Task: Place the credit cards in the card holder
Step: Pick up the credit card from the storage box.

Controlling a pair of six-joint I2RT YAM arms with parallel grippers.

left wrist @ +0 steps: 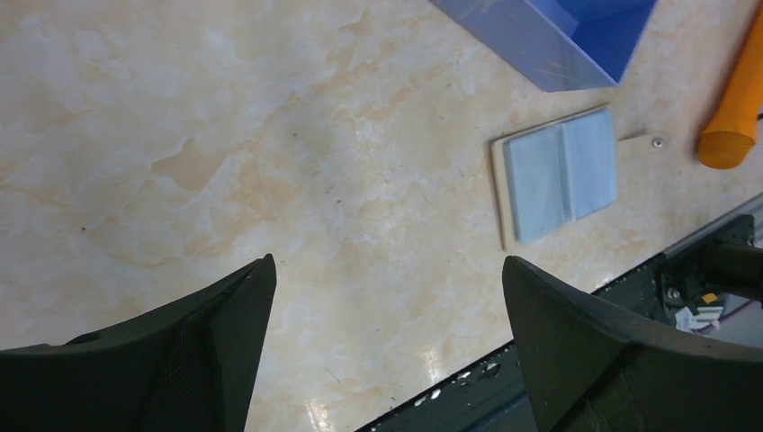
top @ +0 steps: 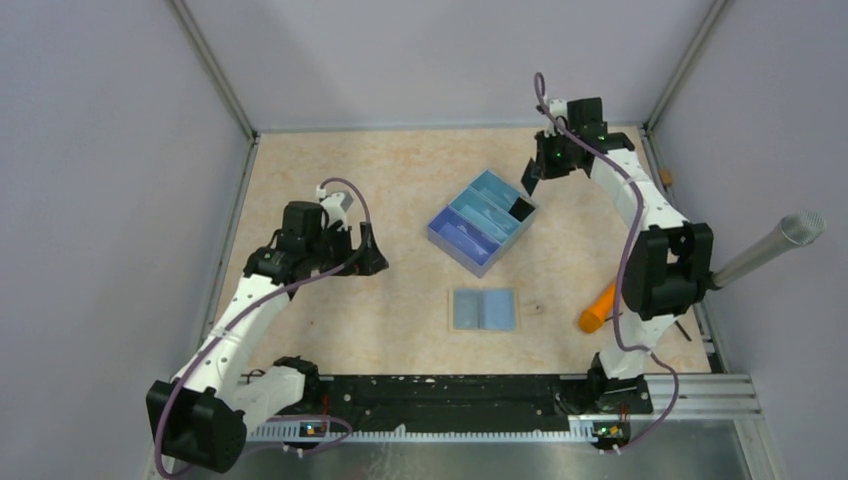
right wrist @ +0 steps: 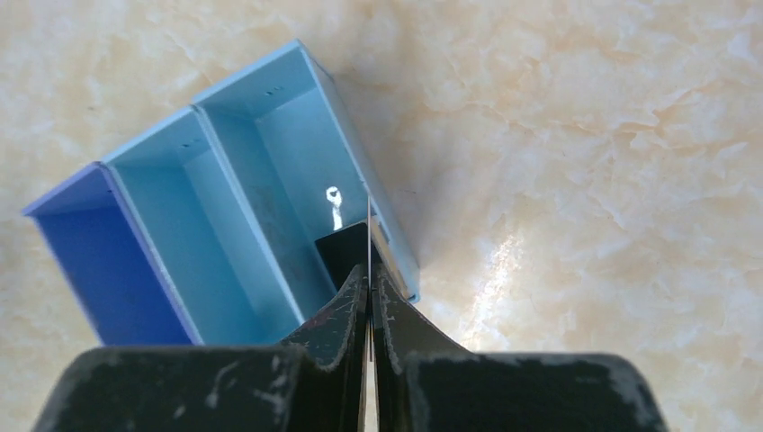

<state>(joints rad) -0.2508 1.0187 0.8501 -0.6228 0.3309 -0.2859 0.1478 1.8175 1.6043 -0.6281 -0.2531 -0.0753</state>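
My right gripper is shut on a thin credit card, seen edge-on as a pale line rising from between the fingers. It hangs over the near end of the lightest compartment of the blue tray, above a dark patch. The card holder lies flat near the front middle, a beige piece with two light-blue rectangles side by side on it. My left gripper is open over bare table, left of the tray, with nothing between its fingers.
An orange handle lies right of the card holder. A grey tube sticks in from the right. A black rail runs along the near edge. Walls close in the table at the back and on both sides.
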